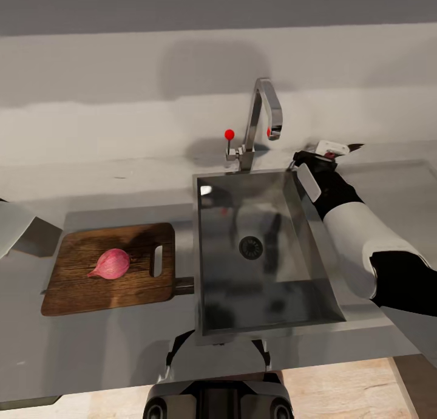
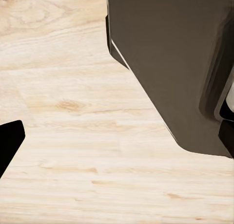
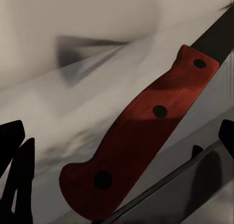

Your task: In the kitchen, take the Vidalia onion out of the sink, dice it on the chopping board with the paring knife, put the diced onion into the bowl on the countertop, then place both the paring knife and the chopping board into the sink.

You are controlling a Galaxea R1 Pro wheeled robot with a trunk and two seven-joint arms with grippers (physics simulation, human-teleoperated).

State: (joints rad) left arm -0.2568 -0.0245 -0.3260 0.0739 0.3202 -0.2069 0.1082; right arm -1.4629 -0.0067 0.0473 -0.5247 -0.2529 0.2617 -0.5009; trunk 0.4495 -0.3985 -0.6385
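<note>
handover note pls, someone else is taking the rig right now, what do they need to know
Right gripper: open, fingers on either side of the paring knife handle, not closed on it yet. The knife lies on the countertop at the sink's back right corner.
Left gripper: open, holding nothing, hanging below counter level over the wood floor.
Vidalia onion: whole, resting on the chopping board left of the sink.
Done: onion is out of the sink and on the board.
Left: grasp the knife, dice the onion, move the dice to the bowl, then put knife and board in the sink.
</note>
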